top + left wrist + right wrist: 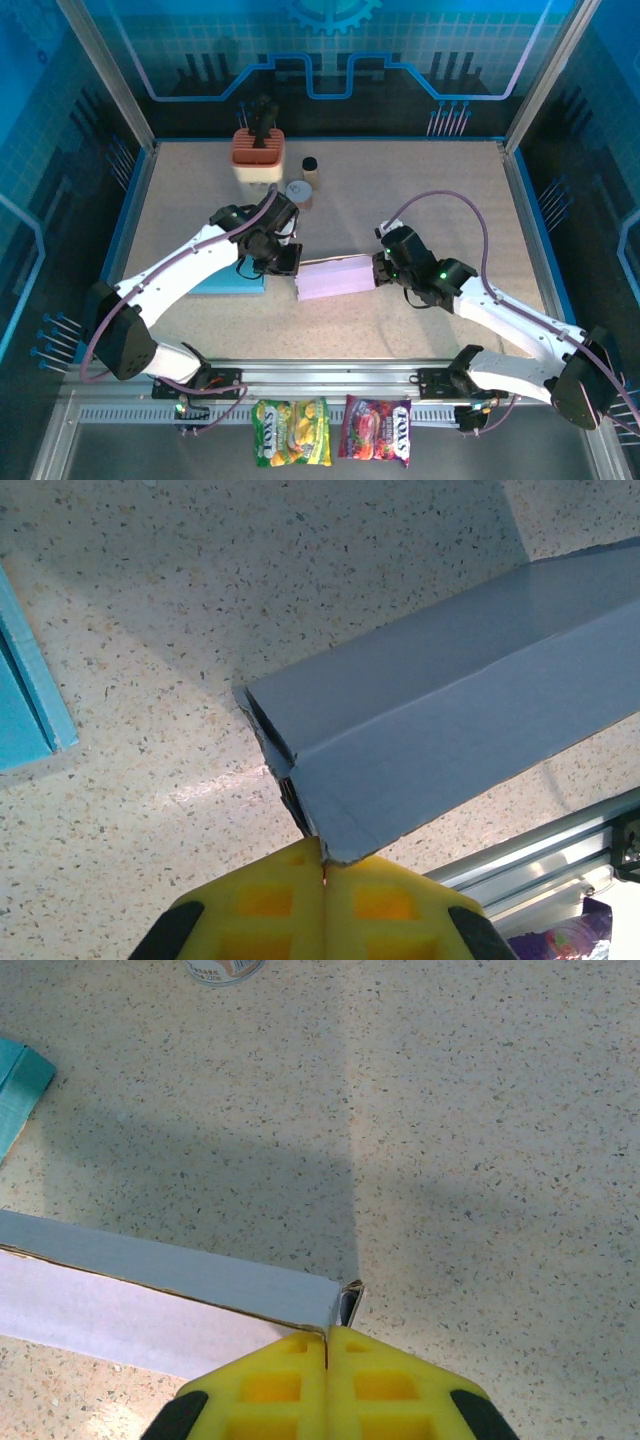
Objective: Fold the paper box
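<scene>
Top view: paper box (335,277) lies mid-desk (450,200), long axis running left to right. Left hand (285,262) is at the box's left end, right hand (382,270) at its right end, each equally close. Two snack bags (291,432) sit nearer the arm bases than the box; their lettering is probably a brand, too small to read.

Left wrist: yellow pads (270,900) are pressed together, tips against the box's end corner, box stretching away up-right.

Right wrist: pads (385,1385) together, tips at the box's end flap; box runs off leftward. No print on the box.
</scene>
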Action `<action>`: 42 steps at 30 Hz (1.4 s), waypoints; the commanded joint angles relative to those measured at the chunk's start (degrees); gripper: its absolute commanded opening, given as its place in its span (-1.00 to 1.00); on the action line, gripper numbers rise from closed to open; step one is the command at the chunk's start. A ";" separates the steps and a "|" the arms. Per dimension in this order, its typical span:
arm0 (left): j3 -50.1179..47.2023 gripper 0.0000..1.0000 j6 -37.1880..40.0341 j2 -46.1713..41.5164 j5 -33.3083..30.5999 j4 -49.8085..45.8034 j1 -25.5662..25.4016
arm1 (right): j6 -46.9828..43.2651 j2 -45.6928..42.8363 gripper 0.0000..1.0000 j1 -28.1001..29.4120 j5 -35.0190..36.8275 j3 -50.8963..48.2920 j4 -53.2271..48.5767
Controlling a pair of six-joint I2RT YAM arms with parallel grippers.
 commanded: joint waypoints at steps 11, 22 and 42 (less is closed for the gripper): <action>-8.71 -1.00 1.79 -2.73 0.23 5.04 -0.59 | 1.21 -1.28 -1.00 1.33 -0.86 -2.74 -0.09; -9.17 -1.00 1.87 -2.96 -3.03 4.73 -1.66 | 16.48 -3.35 -0.10 -0.59 -9.63 2.54 -11.41; -8.82 -1.00 0.89 -2.78 -6.06 5.06 -4.50 | 83.02 -7.23 0.39 -13.67 -27.57 0.61 -2.03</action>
